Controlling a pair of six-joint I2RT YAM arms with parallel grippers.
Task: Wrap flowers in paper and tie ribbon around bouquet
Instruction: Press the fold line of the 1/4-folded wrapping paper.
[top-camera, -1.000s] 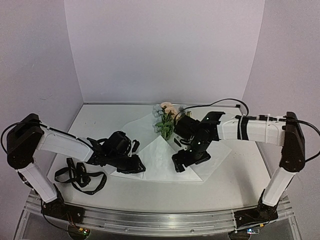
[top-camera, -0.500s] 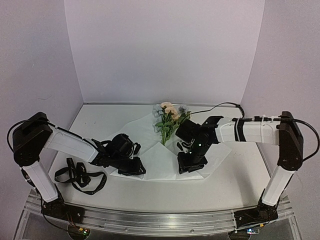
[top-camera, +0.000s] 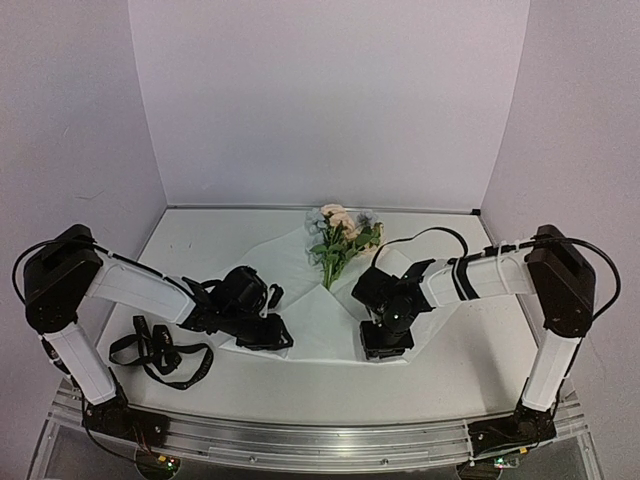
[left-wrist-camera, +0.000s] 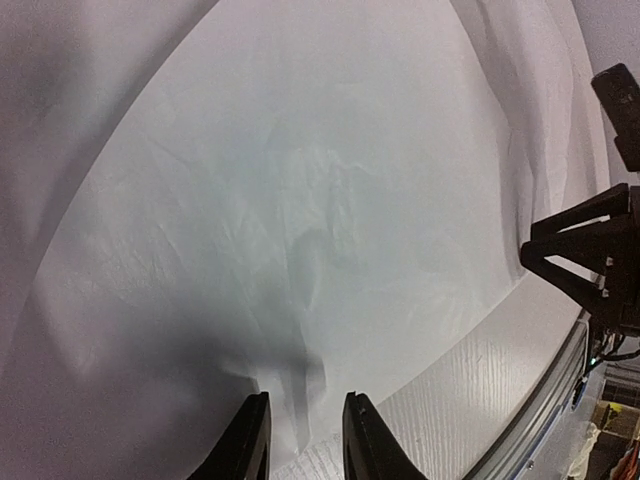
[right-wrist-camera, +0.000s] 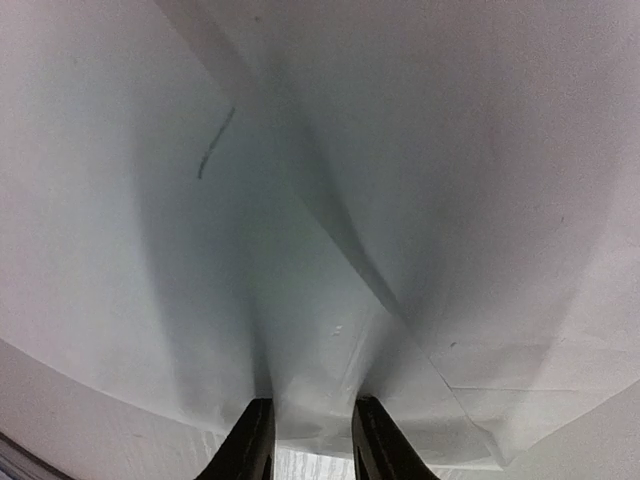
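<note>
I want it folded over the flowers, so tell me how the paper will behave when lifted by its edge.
The paper will probably flop and drape: it puckers at the left hand. It looks thin, so it is likely light and may slide when tugged. Its creased edge at the right hand could tear.

Left gripper (left-wrist-camera: 305, 402) and right gripper (right-wrist-camera: 312, 403): fingers cut off at the bottom edge of the wrist views, tips buried under the black wrists from above (pinching the paper (top-camera: 320, 312) or not, can't tell). Ribbon (top-camera: 152, 345) lettering too small to read.
</note>
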